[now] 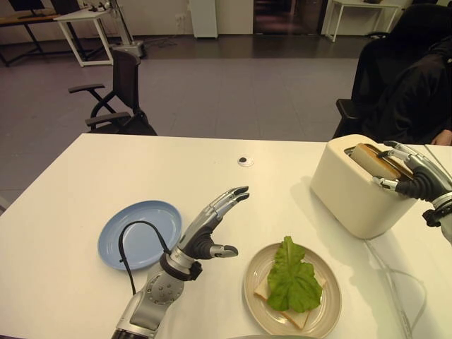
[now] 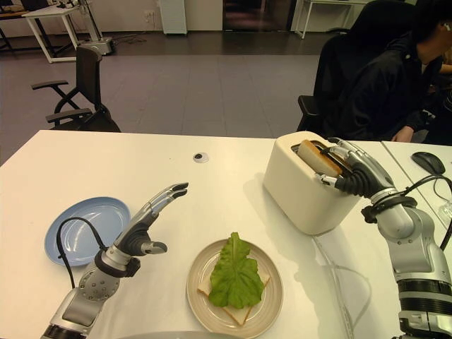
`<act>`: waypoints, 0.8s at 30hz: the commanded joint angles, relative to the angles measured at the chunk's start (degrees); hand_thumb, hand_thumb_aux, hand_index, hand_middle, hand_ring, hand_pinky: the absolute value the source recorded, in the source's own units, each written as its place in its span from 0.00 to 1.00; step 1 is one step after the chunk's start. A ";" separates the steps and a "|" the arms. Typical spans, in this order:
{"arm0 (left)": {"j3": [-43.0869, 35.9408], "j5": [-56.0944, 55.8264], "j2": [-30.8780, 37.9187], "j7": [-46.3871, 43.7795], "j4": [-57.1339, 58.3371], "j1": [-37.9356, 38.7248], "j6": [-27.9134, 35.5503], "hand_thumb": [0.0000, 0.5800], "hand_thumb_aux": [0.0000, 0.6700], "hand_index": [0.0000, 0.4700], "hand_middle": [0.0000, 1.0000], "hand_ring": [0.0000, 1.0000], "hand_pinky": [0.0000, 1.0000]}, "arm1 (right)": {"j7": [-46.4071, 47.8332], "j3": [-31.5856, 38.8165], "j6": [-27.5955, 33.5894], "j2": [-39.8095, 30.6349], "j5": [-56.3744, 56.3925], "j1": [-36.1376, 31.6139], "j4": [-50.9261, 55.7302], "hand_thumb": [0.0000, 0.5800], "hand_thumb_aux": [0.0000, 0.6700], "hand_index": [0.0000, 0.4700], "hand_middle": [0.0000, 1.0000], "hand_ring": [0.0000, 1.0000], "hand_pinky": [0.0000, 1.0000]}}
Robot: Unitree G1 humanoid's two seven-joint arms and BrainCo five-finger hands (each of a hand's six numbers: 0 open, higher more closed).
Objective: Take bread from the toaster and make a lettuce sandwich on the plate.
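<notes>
White table (image 2: 212,176) in open office room. Toast slice (image 2: 314,157) sits tilted in slot of cream toaster (image 2: 296,194) at table's right side, upper part sticking out. Right hand (image 2: 353,173) reaches for toast slice, fingers over top, thumb below. Near front edge, beige plate (image 2: 195,282) carries bread slice (image 2: 239,314) with lettuce leaf (image 2: 235,275) lying on it. Left hand (image 2: 145,226) hovers between beige plate and blue plate (image 2: 106,208), fingers stretched out, holding nothing. Small round marker (image 2: 201,157) farther back; office chair (image 2: 81,92) beyond table.
</notes>
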 commanded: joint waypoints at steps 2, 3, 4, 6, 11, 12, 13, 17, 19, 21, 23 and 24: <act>0.20 0.68 -0.30 -0.79 0.85 -0.27 -0.29 0.00 0.00 0.00 0.00 0.00 0.00 | -2.34 -1.13 0.33 -1.11 -0.82 -1.19 -0.26 0.00 0.00 0.00 0.00 0.00 0.00; 0.18 0.65 -0.34 -0.88 0.86 -0.27 -0.31 0.00 0.00 0.00 0.00 0.00 0.00 | -2.56 -1.17 0.47 -1.30 -1.00 -1.08 -0.40 0.00 0.00 0.00 0.00 0.00 0.00; 0.17 0.60 -0.37 -0.97 0.97 -0.29 -0.39 0.00 0.00 0.00 0.00 0.00 0.00 | -2.76 -1.07 0.61 -1.57 -1.37 -0.88 -0.17 0.00 0.00 0.00 0.00 0.00 0.00; 0.21 0.59 -0.47 -1.08 0.93 -0.16 -0.47 0.00 0.00 0.00 0.00 0.00 0.00 | -3.22 -0.11 0.76 -2.10 -2.78 -0.75 0.88 0.00 0.00 0.00 0.00 0.00 0.00; 0.16 0.62 -0.53 -1.44 0.95 -0.07 -0.76 0.00 0.00 0.00 0.00 0.00 0.00 | -1.96 2.22 1.50 -2.43 -4.42 0.23 1.95 0.00 0.00 0.00 0.00 0.00 0.00; 0.18 0.72 -0.50 -1.47 0.97 -0.01 -0.81 0.00 0.00 0.00 0.00 0.00 0.00 | -1.63 2.55 1.62 -2.42 -4.39 0.34 1.88 0.00 0.00 0.00 0.00 0.00 0.00; 0.18 0.81 -0.51 -1.47 0.99 0.06 -0.87 0.00 0.00 0.00 0.00 0.00 0.00 | -1.34 2.84 1.76 -2.42 -4.29 0.44 1.81 0.02 0.01 0.01 0.00 0.00 0.00; 0.17 1.12 -0.52 -1.46 1.32 0.18 -1.12 0.00 0.00 0.00 0.00 0.00 0.00 | -0.46 3.35 1.38 -1.97 -3.04 0.55 1.10 0.93 0.74 0.74 0.00 0.00 0.00; 0.14 1.56 -0.59 -1.35 1.67 0.13 -1.13 0.00 0.00 0.00 0.00 0.00 0.00 | -0.04 3.15 0.73 -1.35 -1.46 0.42 0.30 0.99 0.90 0.90 0.00 0.00 0.00; 0.14 2.22 -0.64 -1.14 2.03 0.14 -1.23 0.00 0.00 0.00 0.00 0.00 0.00 | 0.39 2.72 0.37 -0.71 0.61 0.07 -0.31 1.00 1.00 1.00 0.00 0.00 0.00; 0.19 2.58 -0.70 -1.00 2.24 0.16 -1.30 0.00 0.00 0.00 0.00 0.00 0.00 | 0.81 2.30 0.55 -0.13 2.62 -0.40 -0.36 1.00 1.00 1.00 0.00 0.00 0.00; 0.24 2.67 -0.74 -0.96 2.33 0.14 -1.33 0.00 0.00 0.00 0.00 0.00 0.00 | 1.03 2.09 0.82 0.12 3.48 -0.66 -0.17 1.00 1.00 1.00 0.00 0.00 0.00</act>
